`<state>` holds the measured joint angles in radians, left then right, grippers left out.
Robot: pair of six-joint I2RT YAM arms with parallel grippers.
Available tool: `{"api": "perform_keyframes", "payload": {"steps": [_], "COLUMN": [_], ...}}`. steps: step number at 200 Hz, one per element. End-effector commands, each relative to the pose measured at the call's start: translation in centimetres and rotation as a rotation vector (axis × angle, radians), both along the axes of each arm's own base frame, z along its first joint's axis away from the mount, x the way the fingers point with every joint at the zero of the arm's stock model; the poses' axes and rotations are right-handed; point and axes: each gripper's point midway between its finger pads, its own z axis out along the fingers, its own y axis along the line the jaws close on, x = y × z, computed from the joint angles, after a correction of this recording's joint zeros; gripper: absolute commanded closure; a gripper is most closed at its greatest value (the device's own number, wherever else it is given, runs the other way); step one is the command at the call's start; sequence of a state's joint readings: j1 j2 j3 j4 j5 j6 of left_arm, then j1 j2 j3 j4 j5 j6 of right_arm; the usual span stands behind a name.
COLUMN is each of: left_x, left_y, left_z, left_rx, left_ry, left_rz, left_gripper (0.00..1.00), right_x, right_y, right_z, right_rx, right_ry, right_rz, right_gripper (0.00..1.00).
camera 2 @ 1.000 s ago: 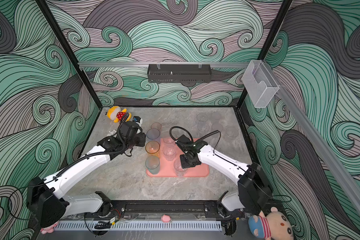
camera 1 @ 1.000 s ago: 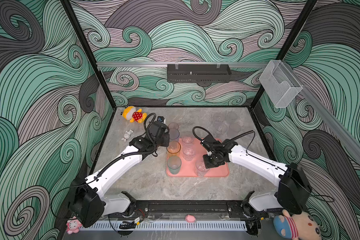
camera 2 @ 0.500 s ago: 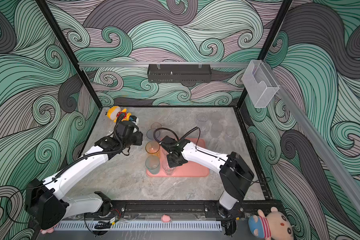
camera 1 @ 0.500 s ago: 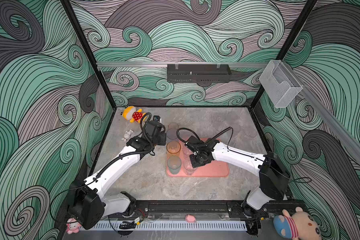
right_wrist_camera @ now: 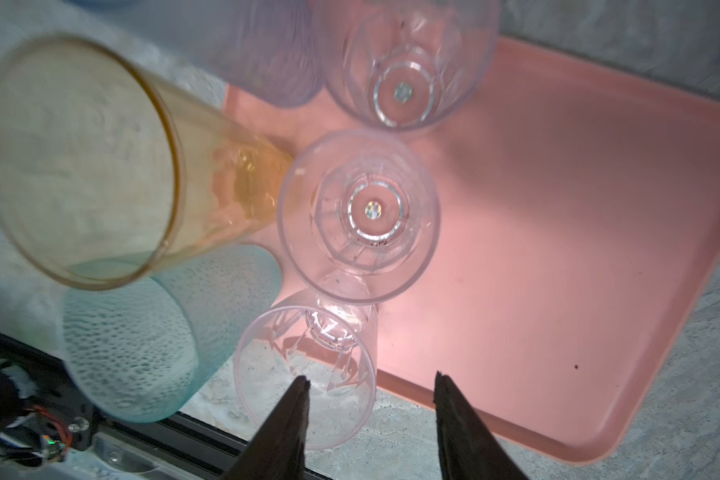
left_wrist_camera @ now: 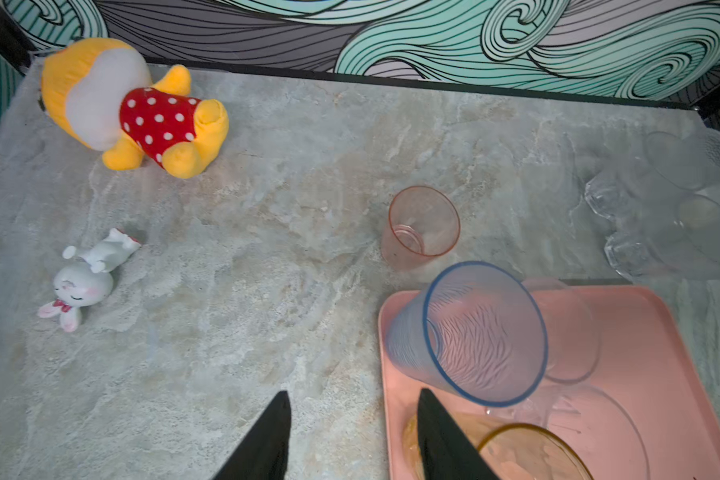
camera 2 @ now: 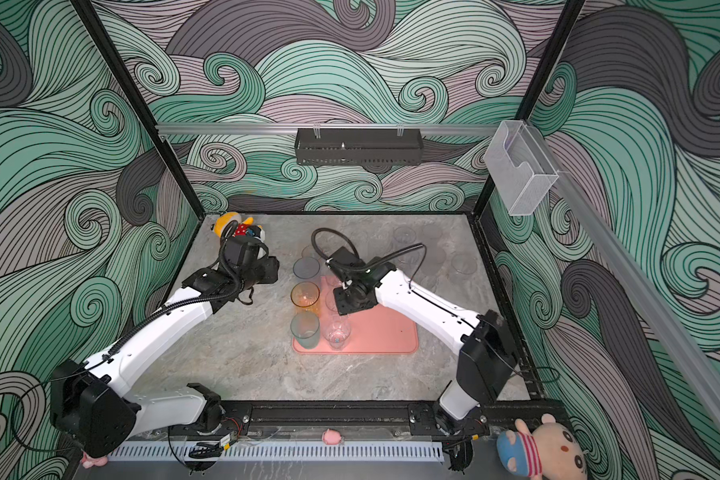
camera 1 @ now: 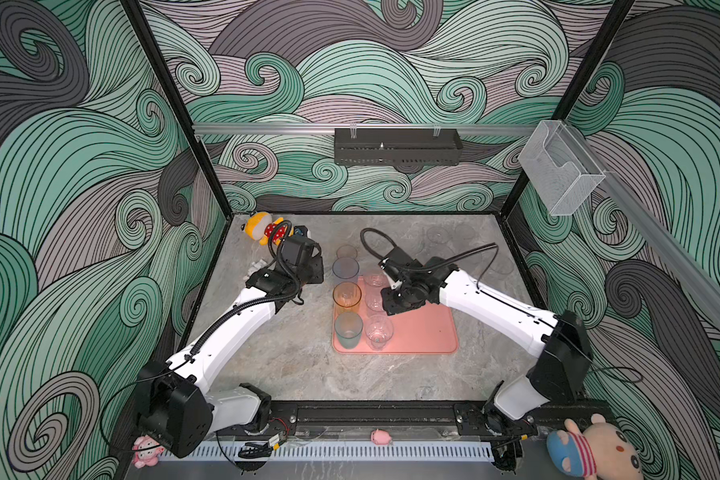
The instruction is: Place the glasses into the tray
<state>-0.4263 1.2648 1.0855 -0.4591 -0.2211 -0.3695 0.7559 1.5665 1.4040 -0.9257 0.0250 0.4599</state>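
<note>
we see a white-shelled left arm [camera 1: 238,328] and right arm [camera 1: 495,311], black joints, black ribbed cables [camera 1: 277,252], black tapered fingers [left_wrist_camera: 267,444].

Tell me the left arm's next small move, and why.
Probably advance the left pincer toward the small pink glass. Its jaws stand open and empty. The blue glass already stands on the tray, at its corner. The pink one stands on the table just beyond the tray's rim, the nearest glass outside it on this side.
</note>
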Motion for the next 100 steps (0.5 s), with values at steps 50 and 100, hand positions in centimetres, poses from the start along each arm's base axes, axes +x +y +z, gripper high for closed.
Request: {"api": "perform_keyframes", "payload": {"steps": [50,100], "left_x": [3.6,0.5], "left_y": [-10.4,-18.8], "left_z": [3.2,0.4], "left_rx": [0.103,0.109], "left_ry": [-0.172,-0.098], "left_rz": [-0.385,-0.681], "left_gripper": [0.35,0.37], "right_x": [13.0,17.3], "right_y": [-12.5,-16.9], "right_z": [1.2,-2.8], "right_rx": [0.029,0.015], "right_ry": [-0.098,-0.025], "right_rz": [-0.415,-0.594], "right_gripper": [0.46,0.51]}}
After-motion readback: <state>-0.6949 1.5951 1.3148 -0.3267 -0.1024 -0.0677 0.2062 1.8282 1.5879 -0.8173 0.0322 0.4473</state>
